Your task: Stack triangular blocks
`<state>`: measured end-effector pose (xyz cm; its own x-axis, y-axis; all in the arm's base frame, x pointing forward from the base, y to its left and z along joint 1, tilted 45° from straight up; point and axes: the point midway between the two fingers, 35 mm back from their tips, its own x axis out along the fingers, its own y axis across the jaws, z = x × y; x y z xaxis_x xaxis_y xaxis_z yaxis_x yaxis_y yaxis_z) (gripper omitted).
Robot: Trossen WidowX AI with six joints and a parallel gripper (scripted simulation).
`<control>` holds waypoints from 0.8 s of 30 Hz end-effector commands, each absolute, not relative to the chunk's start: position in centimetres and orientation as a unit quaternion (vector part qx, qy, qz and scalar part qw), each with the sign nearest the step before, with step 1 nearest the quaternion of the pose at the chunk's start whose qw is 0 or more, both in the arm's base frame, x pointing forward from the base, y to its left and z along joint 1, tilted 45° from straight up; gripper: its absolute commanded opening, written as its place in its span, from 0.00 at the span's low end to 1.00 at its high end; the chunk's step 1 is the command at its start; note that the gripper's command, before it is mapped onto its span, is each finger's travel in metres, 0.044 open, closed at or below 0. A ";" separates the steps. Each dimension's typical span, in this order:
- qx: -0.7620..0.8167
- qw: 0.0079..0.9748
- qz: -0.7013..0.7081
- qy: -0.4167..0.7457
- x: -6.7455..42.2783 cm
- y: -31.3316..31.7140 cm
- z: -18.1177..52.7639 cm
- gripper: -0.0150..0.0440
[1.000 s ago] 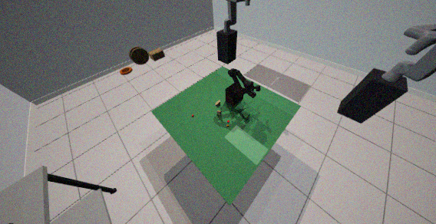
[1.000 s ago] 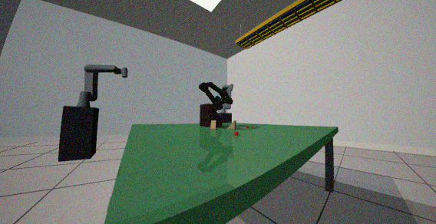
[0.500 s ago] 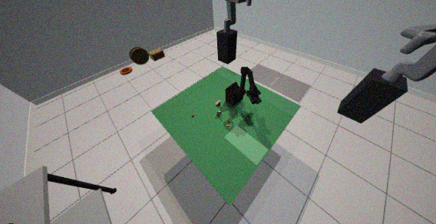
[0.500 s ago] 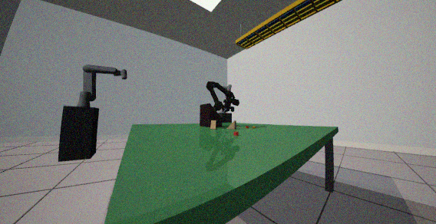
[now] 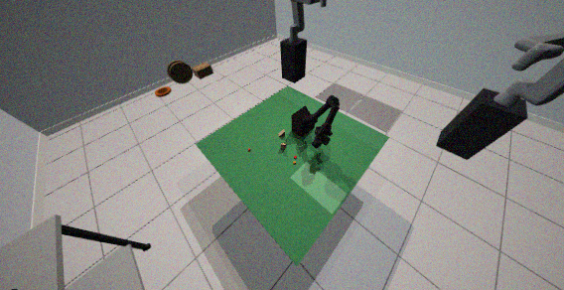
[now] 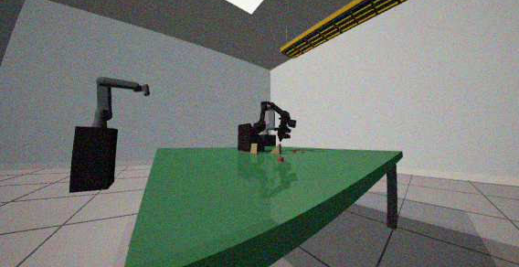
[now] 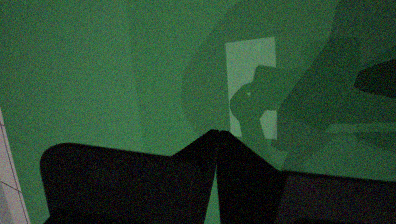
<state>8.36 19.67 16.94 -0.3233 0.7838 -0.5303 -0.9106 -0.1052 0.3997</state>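
Glossy green table [image 6: 320, 176] — matt black gripper [image 7: 216, 150] — wood-toned blocks [image 6: 276, 149].

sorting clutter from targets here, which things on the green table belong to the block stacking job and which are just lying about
For the job:
- triangular block near the arm's base
- second triangular block, apart from the first
- gripper, shut on nothing, above the table

Just lying about:
- small red ball
- small red and orange bits near the gripper
- dark box at the arm's base
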 end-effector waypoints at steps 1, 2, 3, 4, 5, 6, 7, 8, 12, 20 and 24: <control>0.028 0.631 0.594 0.498 15.3 18.3 14.7 0.25; 0.050 0.636 0.569 0.518 16.4 17.9 14.3 0.25; 0.073 0.641 0.543 0.538 17.5 17.4 13.9 0.25; 0.097 0.644 0.516 0.556 18.6 16.9 13.4 0.25; 0.120 0.646 0.489 0.573 19.7 16.4 12.9 0.25; 0.145 0.647 0.461 0.590 20.7 15.8 12.4 0.25; 0.170 0.647 0.432 0.605 21.7 15.1 11.8 0.25; 0.195 0.646 0.403 0.619 22.7 14.3 11.2 0.25; 0.296 0.628 0.282 0.663 26.2 10.9 8.7 0.25; 0.495 0.529 0.030 0.689 30.7 2.2 2.2 0.25; 0.582 0.448 -0.089 0.673 31.4 -2.2 -1.5 0.25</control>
